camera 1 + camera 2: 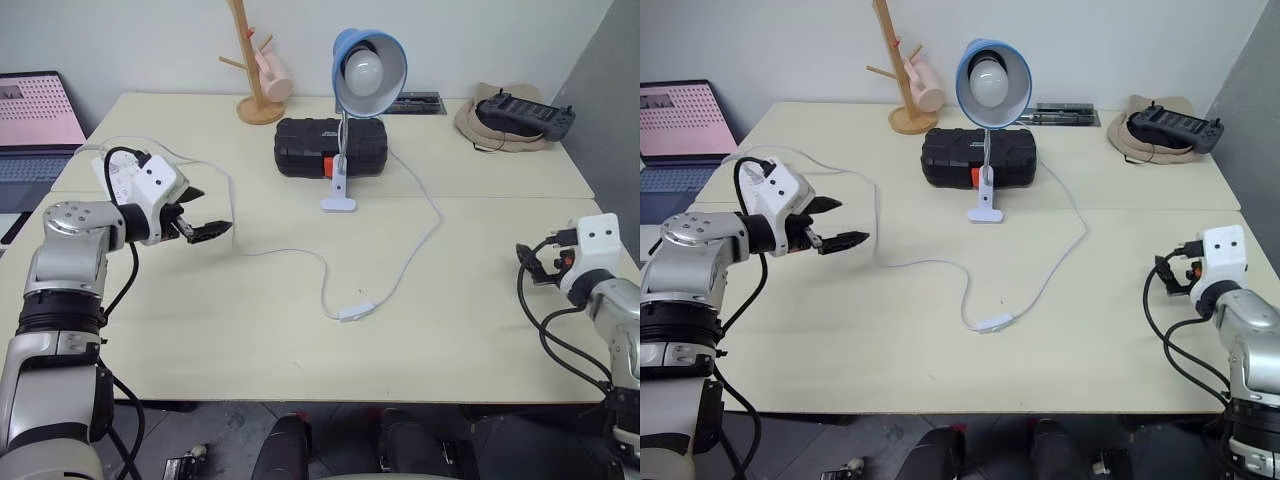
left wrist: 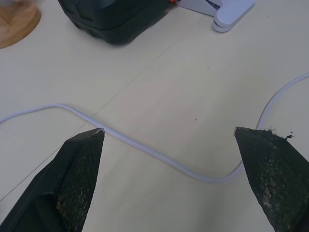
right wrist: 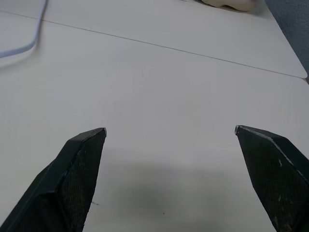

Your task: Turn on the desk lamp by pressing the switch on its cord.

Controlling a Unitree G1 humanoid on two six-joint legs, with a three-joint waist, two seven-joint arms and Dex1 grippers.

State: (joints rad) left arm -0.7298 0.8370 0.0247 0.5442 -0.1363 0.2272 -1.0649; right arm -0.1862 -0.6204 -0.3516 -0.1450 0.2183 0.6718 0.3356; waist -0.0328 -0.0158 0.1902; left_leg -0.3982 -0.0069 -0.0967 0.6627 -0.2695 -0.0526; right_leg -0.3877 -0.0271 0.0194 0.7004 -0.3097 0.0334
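Two robot grippers hover over a pale wooden table [image 1: 200,340], one at each side. At about 3 o'clock from the table's middle, near the right edge, the right gripper [image 3: 170,131] holds its two black fingers spread wide over bare tabletop, gripping nothing. At about 9 o'clock, the left gripper [image 1: 205,215] is likewise spread wide and empty, hanging above a bend of the cord [image 1: 415,250].

Nearest the front edge, at roughly 6 o'clock, lies the switch [image 1: 353,311], one small white oblong flat on the table, well apart from both grippers. One thin white cord runs through it, looping left under the left gripper and curving right and back to the desk lamp [image 1: 368,72].

At 12 o'clock stands the single lamp, with a blue dome shade, a white bulb, a thin stem and a white clip base. Just behind its base sits one black case [image 1: 300,145] with an orange latch; any lettering on it is too small to read. Farther back, at 11 o'clock, one wooden peg stand [image 1: 250,60] holds a pink cup [image 1: 272,75]. At 2 o'clock, one black controller [image 1: 525,115] rests on a tan hat [image 1: 475,125]. One laptop [image 1: 35,125] with a pink screen sits off the table's left side.
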